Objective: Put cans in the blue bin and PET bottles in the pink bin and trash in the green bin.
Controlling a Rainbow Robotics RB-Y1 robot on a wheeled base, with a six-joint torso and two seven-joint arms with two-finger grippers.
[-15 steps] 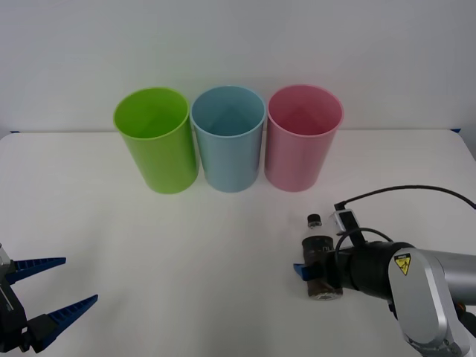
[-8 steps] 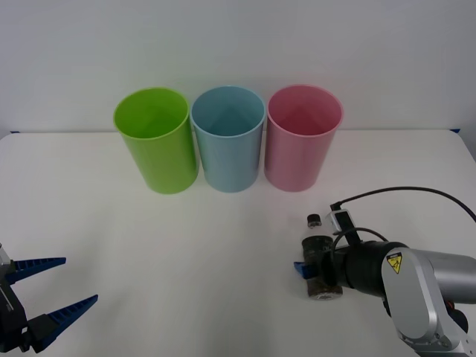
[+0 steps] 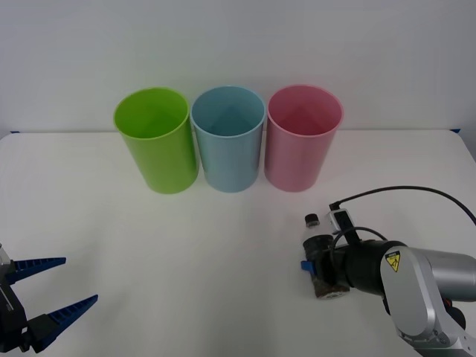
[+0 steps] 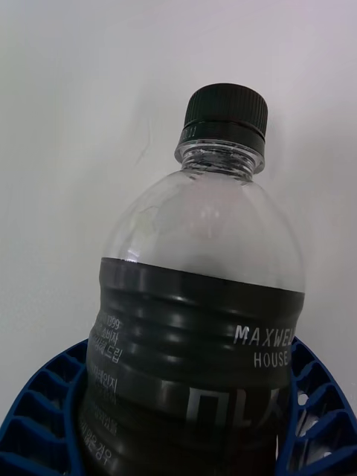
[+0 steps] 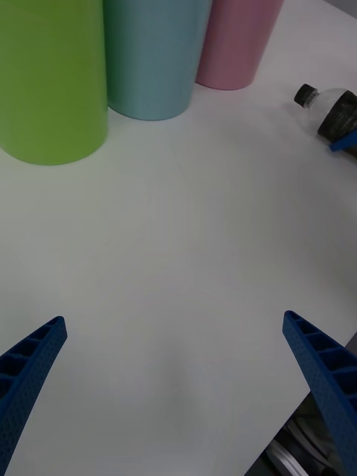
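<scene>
The PET bottle [image 3: 315, 239] is small and clear, with dark liquid, a black cap and a dark label. It is at the table's right, in front of the pink bin [image 3: 303, 137]. My right gripper [image 3: 318, 262] is shut on the bottle's lower body, and its cap points toward the bins. In the right wrist view the blue fingers [image 4: 318, 405] hug the labelled part of the bottle [image 4: 201, 297]. The blue bin [image 3: 227, 137] stands in the middle of the back row and the green bin [image 3: 155, 139] on the left. My left gripper [image 3: 56, 288] waits open at the near left corner.
The three bins stand side by side at the back of the white table [image 3: 186, 253]. A black cable [image 3: 401, 190] arcs over the right arm. In the left wrist view the green bin [image 5: 48, 82], blue bin [image 5: 152, 52], pink bin [image 5: 234, 41] and bottle [image 5: 331, 108] lie ahead.
The right gripper has shifted slightly with the bottle in it, and the bottle's base sits a little further right in the front view. The left arm has not moved.
</scene>
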